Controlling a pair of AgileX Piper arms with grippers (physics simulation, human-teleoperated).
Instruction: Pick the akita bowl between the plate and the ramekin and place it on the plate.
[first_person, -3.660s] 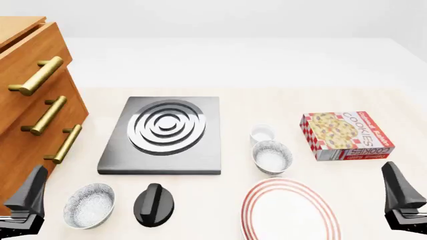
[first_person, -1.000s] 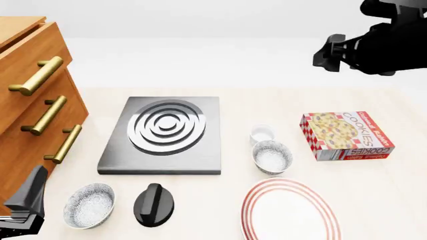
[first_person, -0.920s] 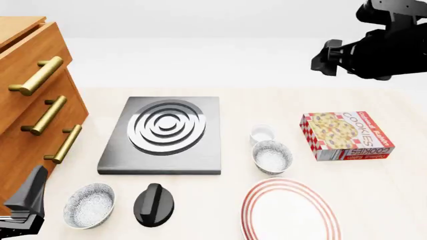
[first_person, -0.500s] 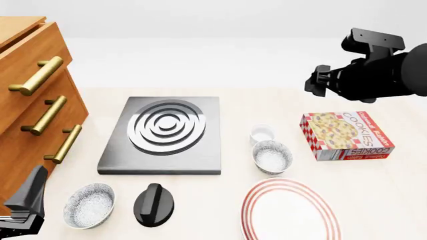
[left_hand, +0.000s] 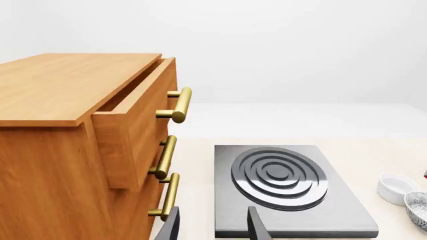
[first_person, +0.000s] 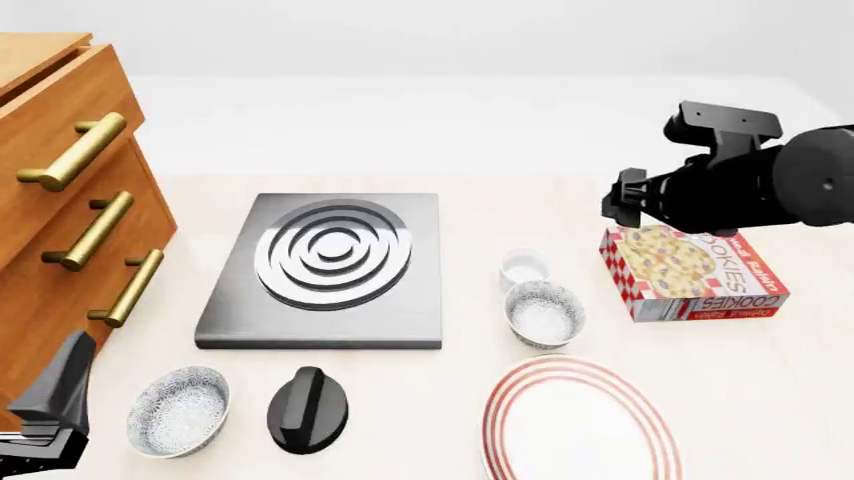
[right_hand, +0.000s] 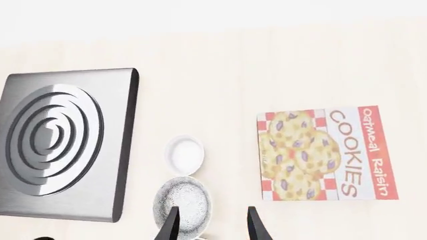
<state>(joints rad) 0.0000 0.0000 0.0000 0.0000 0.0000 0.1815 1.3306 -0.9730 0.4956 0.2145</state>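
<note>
Risk first: an identical second bowl (first_person: 178, 411) sits by the knob (first_person: 308, 409), so a mix-up is possible; a sloppy descent could also knock the ramekin (first_person: 525, 268), which nearly touches the target. Akita bowl (first_person: 545, 313) stands upright between ramekin and plate (first_person: 579, 420), empty. Plate and ramekin hold nothing. Right gripper (right_hand: 210, 224) hangs high over the cookie box (first_person: 691, 270), fingers apart, empty. Left gripper (left_hand: 212, 229) is parked, spread, empty.
</note>
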